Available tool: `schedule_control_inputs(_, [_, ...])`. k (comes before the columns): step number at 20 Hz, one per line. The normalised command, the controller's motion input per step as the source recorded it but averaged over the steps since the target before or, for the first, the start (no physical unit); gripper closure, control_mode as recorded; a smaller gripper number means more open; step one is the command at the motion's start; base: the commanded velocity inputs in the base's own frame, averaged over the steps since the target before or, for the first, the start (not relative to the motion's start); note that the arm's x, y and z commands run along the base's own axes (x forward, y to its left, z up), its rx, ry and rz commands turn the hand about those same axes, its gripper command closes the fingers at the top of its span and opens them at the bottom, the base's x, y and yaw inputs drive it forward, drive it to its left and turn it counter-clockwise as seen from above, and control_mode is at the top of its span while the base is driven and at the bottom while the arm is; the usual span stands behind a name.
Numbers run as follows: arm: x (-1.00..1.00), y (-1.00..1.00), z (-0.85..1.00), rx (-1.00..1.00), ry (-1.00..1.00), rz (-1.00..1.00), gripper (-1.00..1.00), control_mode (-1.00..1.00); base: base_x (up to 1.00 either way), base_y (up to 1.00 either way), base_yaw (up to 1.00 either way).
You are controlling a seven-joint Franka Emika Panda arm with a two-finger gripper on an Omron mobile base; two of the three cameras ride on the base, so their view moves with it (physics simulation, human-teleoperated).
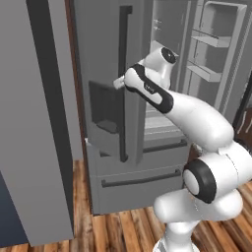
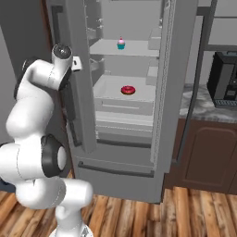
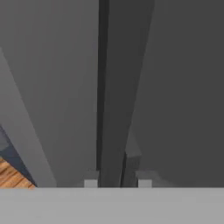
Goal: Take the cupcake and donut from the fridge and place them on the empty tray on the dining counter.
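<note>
The fridge [image 2: 134, 152] stands with its right door [image 2: 178, 69] swung wide. On an upper inner shelf sits the cupcake [image 2: 121, 43], and the donut [image 2: 127, 90] lies on a lower pale shelf. My gripper [image 1: 118, 82] is at the left door's dark vertical handle [image 1: 123, 59], level with the dispenser panel [image 1: 104, 106]. In the hand view the handle [image 3: 105, 87] runs down between the gripper's [image 3: 117, 183] two tips, which are shut on it. From the right base view the gripper [image 2: 76, 62] sits at the left door's edge. The tray and the dining counter are out of view.
A tall grey panel [image 1: 29, 123] stands close on the fridge's left. Right of the fridge, a stone-topped brown cabinet [image 2: 208, 152] carries a dark appliance [image 2: 224, 78]. The open right door's shelves [image 1: 211, 49] jut out. Wooden floor [image 2: 185, 213] lies in front.
</note>
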Motion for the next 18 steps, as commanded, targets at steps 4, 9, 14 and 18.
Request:
schedule_control_inputs(4, [-1.00, 0.64, 0.15, -0.17, -0.02, 0.14, -1.00, -1.00, 0.00, 0.00, 0.00])
schedule_control_inputs(9, [-1.00, -0.28, 0.20, -0.05, -0.11, -0.05, -1.00, -1.00, 0.00, 0.00, 0.00])
schedule_control_inputs(14, [-0.89, -0.70, 0.22, 0.00, -0.11, -0.09, -1.00, -1.00, 0.00, 0.00, 0.00])
schedule_control_inputs(18, [0.06, -0.61, 0.19, 0.01, 0.00, 0.00, -1.00, -1.00, 0.00, 0.00, 0.00])
